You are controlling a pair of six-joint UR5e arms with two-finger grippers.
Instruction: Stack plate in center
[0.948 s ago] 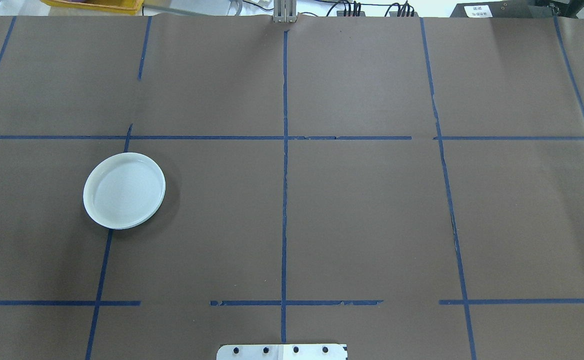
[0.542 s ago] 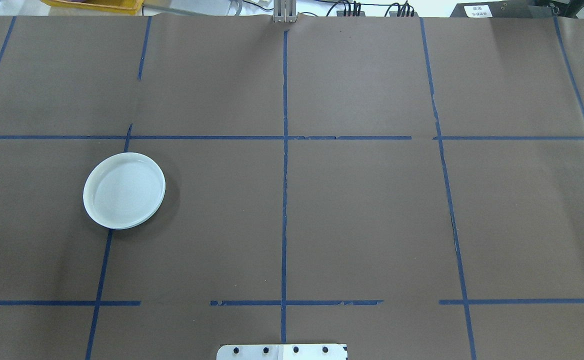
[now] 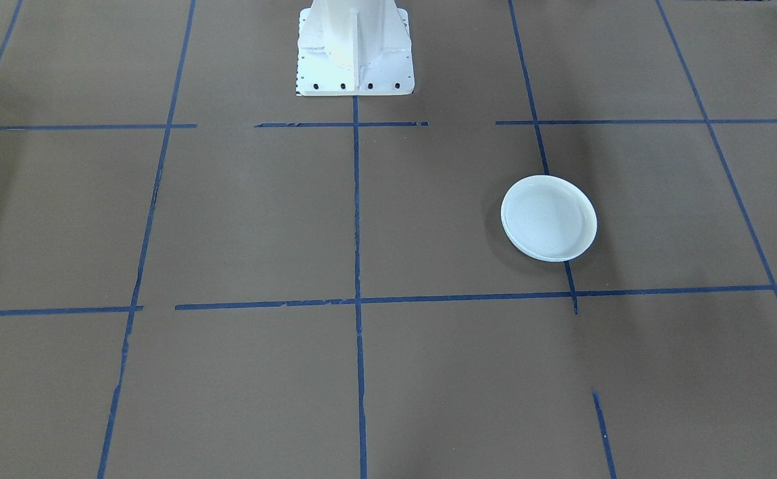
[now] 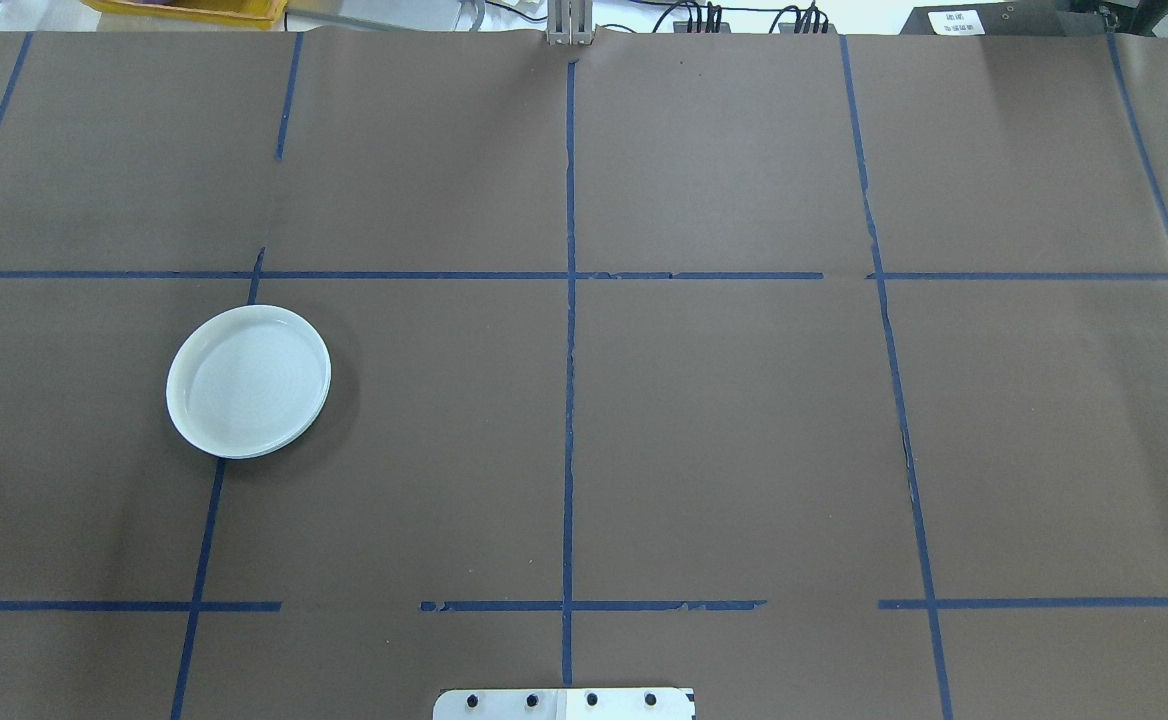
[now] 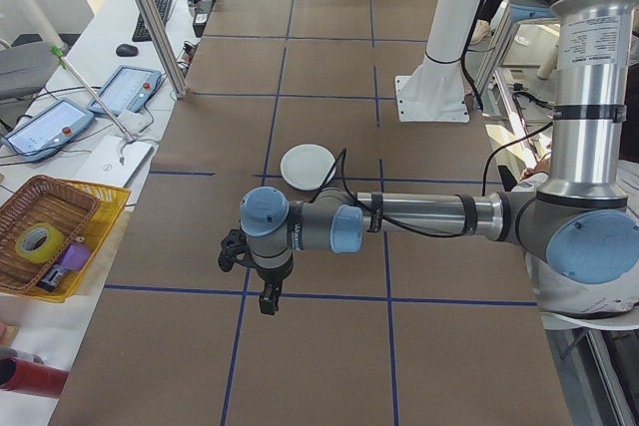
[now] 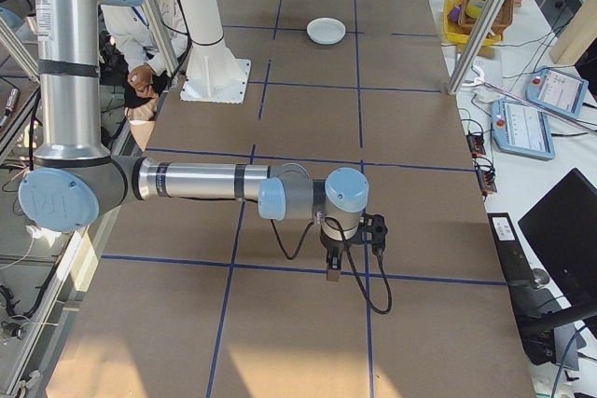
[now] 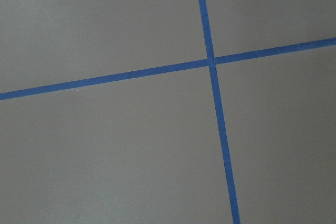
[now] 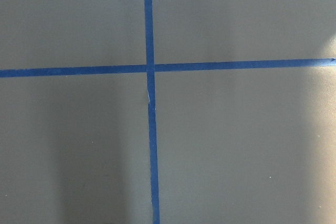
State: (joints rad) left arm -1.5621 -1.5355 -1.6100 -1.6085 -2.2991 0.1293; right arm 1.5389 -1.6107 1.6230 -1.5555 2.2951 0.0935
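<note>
Brown paper covers the table, marked into a grid by blue tape lines. Beyond its far edge in the overhead view, a strip of cables and a yellow bin is cut off by the frame. The white robot base stands at the table's near edge, with only its bolted foot plate showing from overhead.

The pale plate sits flat on the table in the robot's left half, well apart from the middle tape line and lying over one of the side tape lines, which vanishes under it and comes out again on both sides. Its rim looks doubled along one edge, as if more than one plate were stacked, but I cannot tell for sure. In the left side view the same plate is partly crossed by a black cable of the near arm; in the right side view it is small and far away.

Neither arm enters the overhead or front views. The left hand hangs above the paper, pointing down, near a tape crossing, and the right hand does the same at the other end. Both show only in the side views, so whether their fingers are apart or together I cannot tell. Each wrist camera sees only bare paper and a tape cross, no fingers.

A basket with a tape roll sits off the table's end.
</note>
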